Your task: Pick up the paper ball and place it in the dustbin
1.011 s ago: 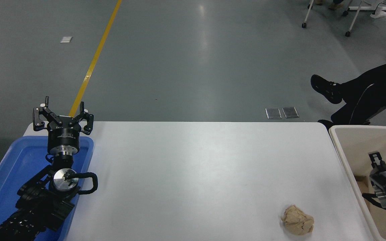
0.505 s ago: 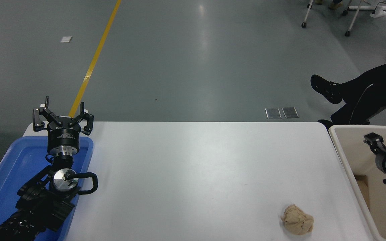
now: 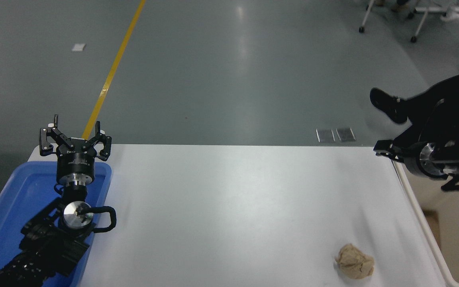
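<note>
The crumpled tan-brown paper ball [image 3: 354, 261] lies on the white table [image 3: 229, 207], near the table's near right corner, lumpy and creased, with nothing touching it. Just right of the table stands the large cream-white rectangular plastic dustbin [image 3: 420, 217]; its thick rounded rim runs alongside the table's right edge, and the ball sits near that rim but outside the bin.

Well beyond the ball, toward the far right corner of the table, the right claw [image 3: 383, 150] reaches in from the right edge above the dustbin's far end, its tip pointing left over the table's corner. The claw is seen edge-on and blurred, so I cannot tell whether it is wide or narrow; it appears to hold nothing.

At the far left the left arm is parked, its left claw [image 3: 75, 137] held level and pointing away with fingers [image 3: 46, 140] spread wide and empty, above the shallow blue plastic tray [image 3: 22, 187] that rests at the table's left end.

Beyond the table, on the grey floor [image 3: 229, 71], a yellow line [image 3: 112, 69] runs away, and a person's dark-clad leg and shoe [image 3: 389, 104] show at the far right.
</note>
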Motion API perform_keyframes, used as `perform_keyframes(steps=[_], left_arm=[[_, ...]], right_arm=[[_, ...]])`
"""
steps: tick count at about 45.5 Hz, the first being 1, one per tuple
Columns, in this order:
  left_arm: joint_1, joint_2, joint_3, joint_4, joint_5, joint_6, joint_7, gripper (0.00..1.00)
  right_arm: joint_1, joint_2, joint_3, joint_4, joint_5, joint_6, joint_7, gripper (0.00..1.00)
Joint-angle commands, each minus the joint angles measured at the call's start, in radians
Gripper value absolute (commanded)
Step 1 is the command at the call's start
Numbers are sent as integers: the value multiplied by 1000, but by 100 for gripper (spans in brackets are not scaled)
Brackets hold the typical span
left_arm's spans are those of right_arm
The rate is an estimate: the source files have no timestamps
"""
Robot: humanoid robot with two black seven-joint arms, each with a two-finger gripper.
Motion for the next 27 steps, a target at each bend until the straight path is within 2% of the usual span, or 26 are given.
perform_keyframes(steps=[1,21,27], left_arm=[[0,0,0,0,0,0,0,99],[0,0,0,0,1,-1,0,99],[0,0,0,0,1,-1,0,99]], right_arm=[[299,50,-62,285,1,164,-2,100],[622,43,-41,358,1,648,0,100],[664,30,-24,358,1,738,-2,100]])
